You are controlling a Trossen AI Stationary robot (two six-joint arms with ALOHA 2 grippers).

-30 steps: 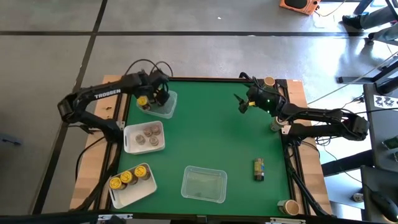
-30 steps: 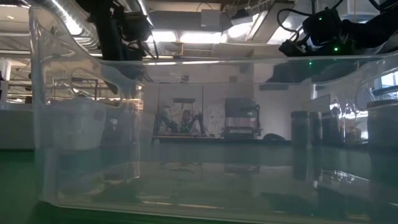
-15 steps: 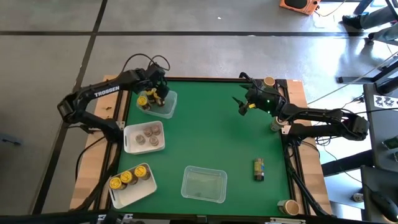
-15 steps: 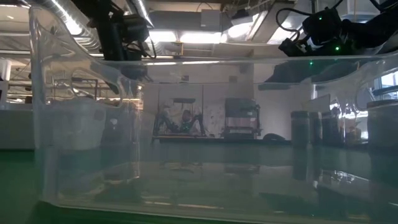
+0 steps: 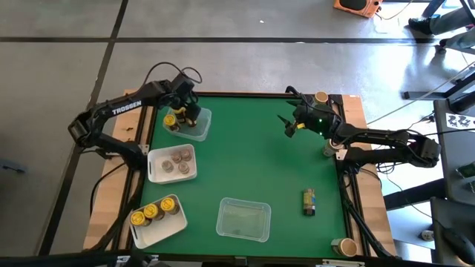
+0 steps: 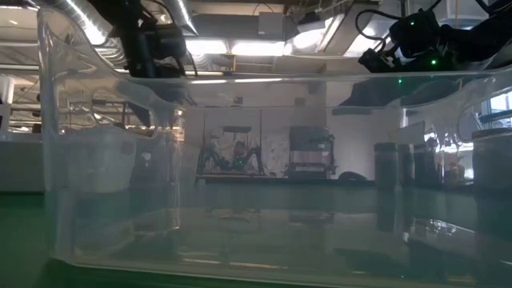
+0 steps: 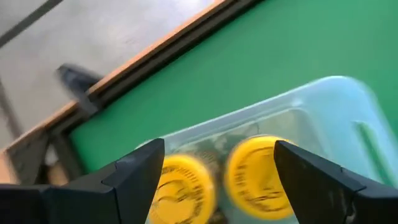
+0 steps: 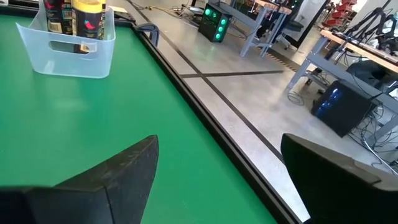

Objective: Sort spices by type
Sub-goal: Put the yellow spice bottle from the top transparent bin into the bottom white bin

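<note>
Since earlier frame, left gripper (image 5: pixel 191 113) shifted slightly, hanging over far-left tray (image 5: pixel 200 130). My jaws spread wide, nothing held. Two yellow-lid jars (image 7: pixel 258 177) sit in that tray, directly below my fingers (image 7: pixel 134 177). Grey-lid jars (image 5: pixel 177 162) fill middle-left tray; more yellow-lid jars (image 5: pixel 151 211) in lower-left tray. Right gripper (image 5: pixel 288 123) waits upper right, jaws apart, empty. Step judged: reaching down to grasp a jar in the tray. Next move: lower, close on a yellow-lid jar.

Robotics lab: workbenches (image 8: pixel 348 46), computers (image 8: pixel 214 14).
</note>
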